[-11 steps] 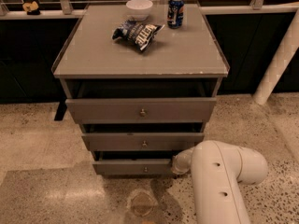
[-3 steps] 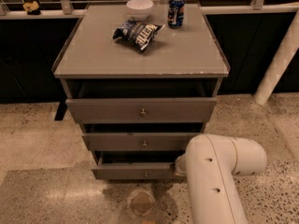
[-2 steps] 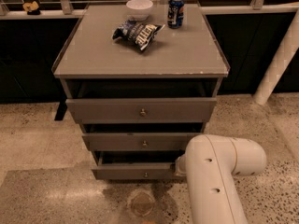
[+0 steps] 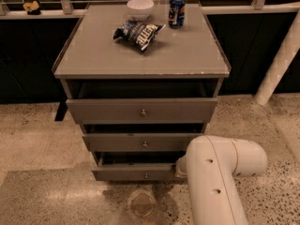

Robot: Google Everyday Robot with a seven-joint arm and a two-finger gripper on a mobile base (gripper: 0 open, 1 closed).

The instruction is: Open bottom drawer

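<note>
The bottom drawer (image 4: 126,173) is the lowest and narrowest grey-brown front of the cabinet, with a small round brass knob (image 4: 146,176). It stands pulled out a little, with a dark gap above it. My white arm (image 4: 215,172) comes in from the lower right and bends toward the drawer's right end. My gripper (image 4: 179,168) is at that right end, mostly hidden behind the arm's elbow.
The middle drawer (image 4: 144,143) and the top drawer (image 4: 142,110) also stand slightly open. On the cabinet top (image 4: 93,55) lie a chip bag (image 4: 137,32), a white bowl (image 4: 140,6) and a blue can (image 4: 176,11). A white post (image 4: 279,64) stands at the right. A round floor plate (image 4: 142,203) lies in front.
The arm has shifted a little left and closer to the drawer's right end since the earliest frame. The bottom drawer looks pulled out slightly further.
</note>
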